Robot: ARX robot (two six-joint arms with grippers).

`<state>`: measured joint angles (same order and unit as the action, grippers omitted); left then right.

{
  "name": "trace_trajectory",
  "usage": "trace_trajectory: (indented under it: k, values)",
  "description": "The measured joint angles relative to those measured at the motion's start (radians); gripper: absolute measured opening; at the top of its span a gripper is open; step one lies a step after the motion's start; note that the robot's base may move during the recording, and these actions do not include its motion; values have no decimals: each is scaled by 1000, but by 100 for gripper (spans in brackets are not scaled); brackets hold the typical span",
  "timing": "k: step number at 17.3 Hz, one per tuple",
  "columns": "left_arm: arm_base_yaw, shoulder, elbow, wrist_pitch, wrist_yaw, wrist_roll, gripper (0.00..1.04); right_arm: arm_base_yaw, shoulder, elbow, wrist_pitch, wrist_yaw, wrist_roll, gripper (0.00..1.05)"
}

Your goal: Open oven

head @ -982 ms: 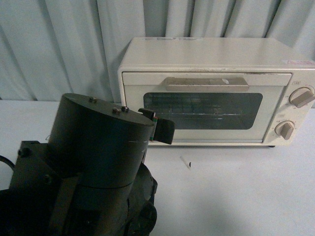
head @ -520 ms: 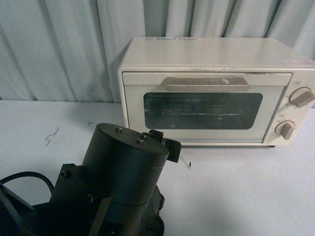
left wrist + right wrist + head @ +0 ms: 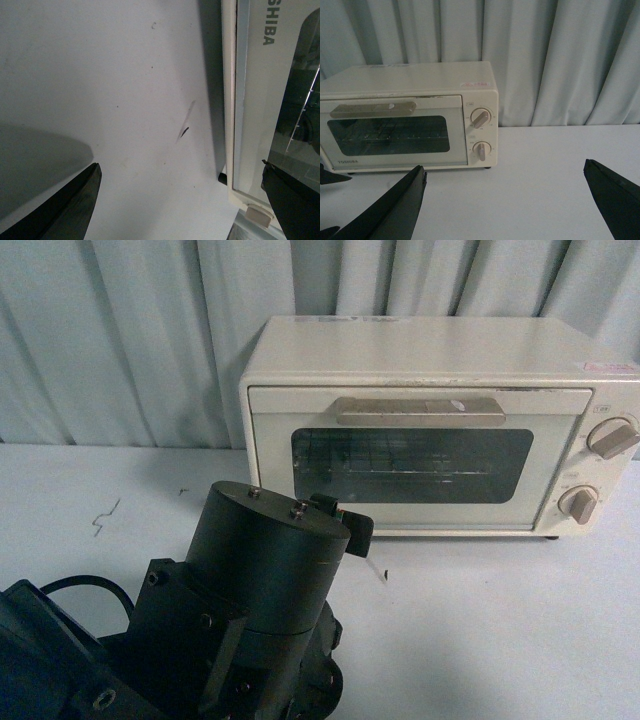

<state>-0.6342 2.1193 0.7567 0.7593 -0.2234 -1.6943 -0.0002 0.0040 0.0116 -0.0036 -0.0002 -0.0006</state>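
Door shut, the oven point(image 3: 420, 345) stands against the curtain point(image 3: 120, 340); the left gripper point(image 3: 180, 167), jaws apart, hovers low before its door, seemingly lining up on the handle point(image 3: 420, 410); the right gripper point(image 3: 505, 166), jaws also apart, hangs back.

Bare worktop point(image 3: 500, 620) lies open in front of the oven point(image 3: 430, 360) and out to the right edge. The left arm point(image 3: 250, 580) crowds the near-left corner. A curtain point(image 3: 120, 340) closes off the far edge.

The oven point(image 3: 420, 425) sits on the table point(image 3: 500, 620) before the curtain point(image 3: 120, 340), left arm point(image 3: 260, 575) in front.
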Motion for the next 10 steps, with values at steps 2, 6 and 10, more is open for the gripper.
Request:
trace_trajectory:
  k: [2,6,10]
  values:
    - [12,2,0,2,3,1,98,0,0,0,0,0,0,98]
    - [17,2,1,-3,15,27,98,0,0,0,0,0,0,98]
    - [17,2,0,-3,15,27,98,0,0,0,0,0,0,98]
